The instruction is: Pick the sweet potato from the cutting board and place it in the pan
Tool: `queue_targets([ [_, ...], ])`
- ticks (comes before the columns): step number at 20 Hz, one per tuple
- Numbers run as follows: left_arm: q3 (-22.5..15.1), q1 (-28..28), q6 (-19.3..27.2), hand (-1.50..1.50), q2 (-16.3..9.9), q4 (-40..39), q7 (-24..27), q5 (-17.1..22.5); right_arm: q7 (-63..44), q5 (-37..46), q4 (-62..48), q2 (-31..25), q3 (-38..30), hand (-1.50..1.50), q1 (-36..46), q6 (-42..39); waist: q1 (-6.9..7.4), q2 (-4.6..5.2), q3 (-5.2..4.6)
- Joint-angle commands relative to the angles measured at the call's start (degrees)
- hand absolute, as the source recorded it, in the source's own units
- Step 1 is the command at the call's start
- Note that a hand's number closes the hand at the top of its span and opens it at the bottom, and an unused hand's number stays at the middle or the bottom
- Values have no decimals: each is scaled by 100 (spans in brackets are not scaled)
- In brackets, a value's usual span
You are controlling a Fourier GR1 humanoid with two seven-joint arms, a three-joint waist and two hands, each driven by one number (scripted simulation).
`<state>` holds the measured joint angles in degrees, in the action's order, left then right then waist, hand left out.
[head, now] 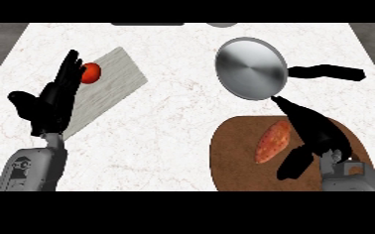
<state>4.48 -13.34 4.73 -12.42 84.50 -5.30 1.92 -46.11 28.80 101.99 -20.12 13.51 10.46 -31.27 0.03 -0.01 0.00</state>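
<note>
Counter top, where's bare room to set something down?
Bare marble runs down the middle, between the grey board and the pan, and along the near edge left of the brown cutting board. The right side is crowded.

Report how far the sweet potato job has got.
Done: nothing placed yet; the pan holds nothing. In hand: the right hand is open beside the sweet potato, which lies on the cutting board, not gripped. Left: grasp it, lift it and set it in the pan. The left hand rests open at the view's left.
</note>
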Motion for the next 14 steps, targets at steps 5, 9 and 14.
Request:
queue_targets([
  [5, -11, 12, 29, 0, 194, 129, -25, -113, 445, 444, -752, 369, 67, -150, -72, -68, 2, 1, 1],
  [9, -19, 26, 23, 0, 231, -24, 42, -178, 1258, 340, -930, 372, 80, 150, -67, -4, 4, 5, 2],
  [14, 71, 216, -31, 0, 189, 319, -67, -156, 1550, 950, -801, 398, 350, 150, -249, 133, 5, -4, 1],
])
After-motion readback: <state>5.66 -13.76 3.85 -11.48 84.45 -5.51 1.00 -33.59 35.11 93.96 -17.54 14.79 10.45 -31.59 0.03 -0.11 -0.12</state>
